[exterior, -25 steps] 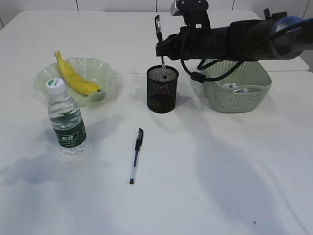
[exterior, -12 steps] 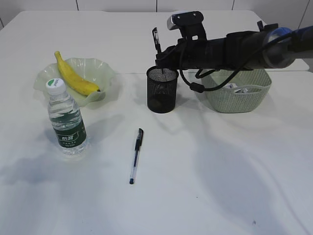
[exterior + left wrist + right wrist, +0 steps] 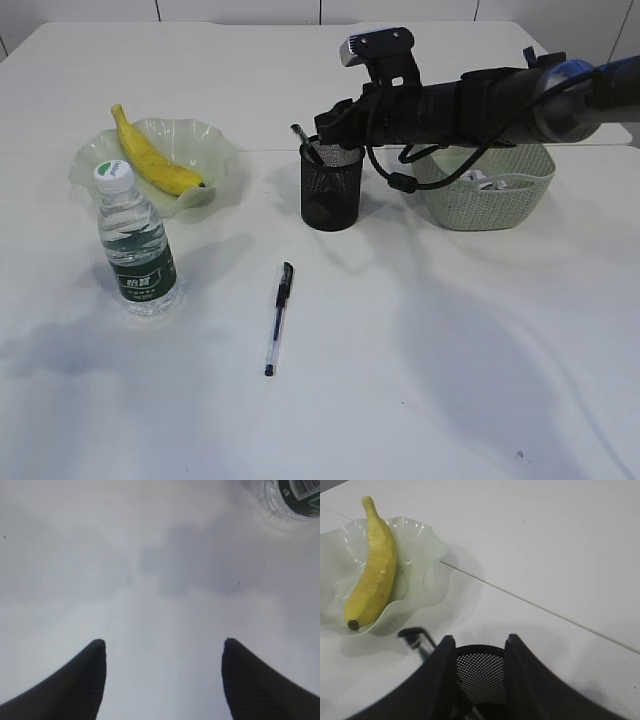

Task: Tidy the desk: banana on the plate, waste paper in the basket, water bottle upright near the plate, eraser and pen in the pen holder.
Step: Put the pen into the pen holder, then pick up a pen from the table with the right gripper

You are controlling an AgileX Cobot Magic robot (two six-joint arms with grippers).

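The right claw (image 3: pixel 322 122) hangs just above the pen holder (image 3: pixel 331 186), jaws parted and holding nothing, a pen (image 3: pixel 303 140) leaning inside on the rim; another pen (image 3: pixel 278 317) lies on the bench (image 3: pixel 450 350). The left claw (image 3: pixel 164 652) is spread over bare bench beside the upright water bottle (image 3: pixel 133 244). The banana (image 3: pixel 152 153) rests on the plate (image 3: pixel 205 145)

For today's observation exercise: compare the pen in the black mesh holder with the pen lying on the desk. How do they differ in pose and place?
1. The pen in the holder leans tilted against the pen holder rim; the pen on the desk lies flat.
2. The holder pen shows only its top end; the desk pen shows its full length.
3. The holder pen sits by the right gripper; the desk pen lies apart from both arms.
Shared: both have dark caps.
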